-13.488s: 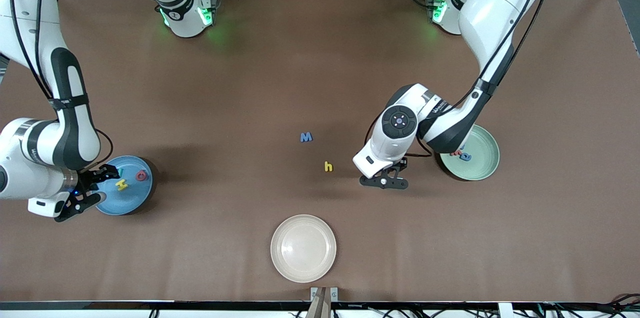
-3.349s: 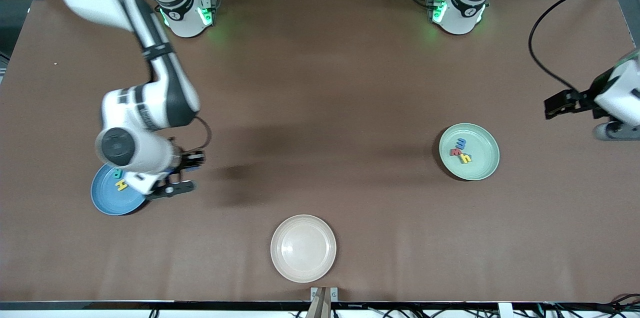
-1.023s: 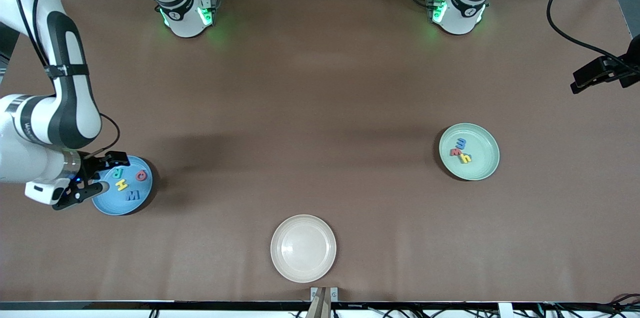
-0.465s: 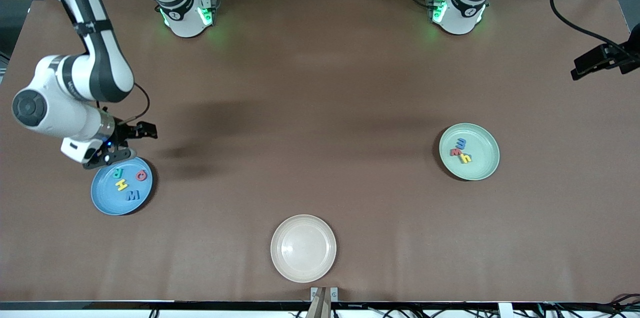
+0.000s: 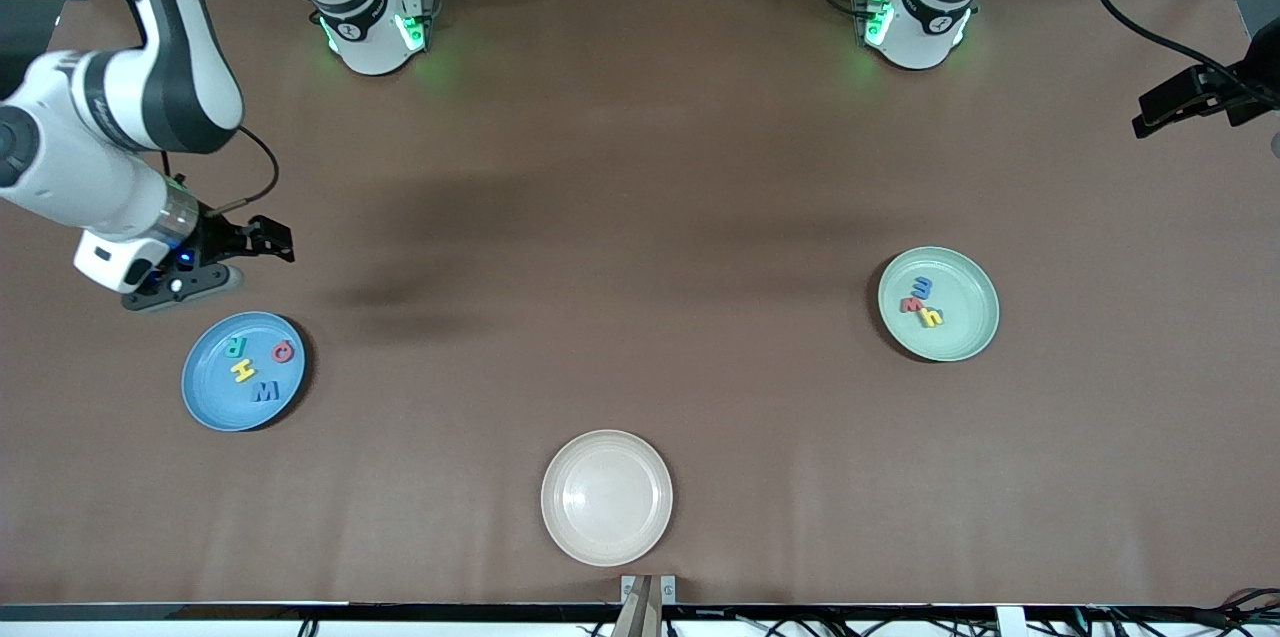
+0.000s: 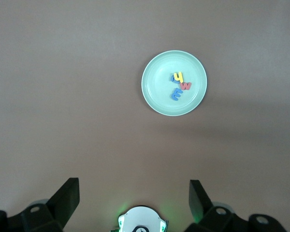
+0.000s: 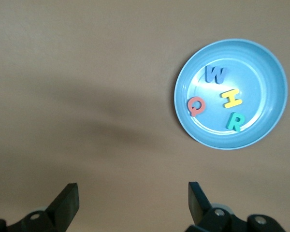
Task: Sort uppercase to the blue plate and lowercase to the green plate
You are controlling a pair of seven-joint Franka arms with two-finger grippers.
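Observation:
The blue plate [image 5: 208,399] [image 7: 263,72] lies toward the right arm's end of the table. Uppercase letters rest in it: teal R [image 5: 232,348], red Q [image 5: 283,351], yellow H [image 5: 243,371], blue W [image 5: 265,392]. The green plate [image 5: 968,327] [image 6: 158,96] toward the left arm's end holds lowercase letters: blue m [image 5: 923,288], red w [image 5: 911,304], yellow h [image 5: 931,317]. My right gripper [image 5: 232,262] [image 7: 134,200] hangs open and empty over bare table beside the blue plate. My left gripper [image 5: 1190,102] [image 6: 134,198] is open and empty, high at the table's end.
An empty cream-white plate [image 5: 607,537] sits near the front edge, midway between the two coloured plates. The two arm bases [image 5: 375,27] [image 5: 910,17] stand along the edge farthest from the front camera.
My right gripper has lifted off the blue plate's edge and drawn back toward its base, staying open. The left arm has risen and moved well aside. The blue W has gone from the bare table into the blue plate, and the lowercase yellow h into the green plate.

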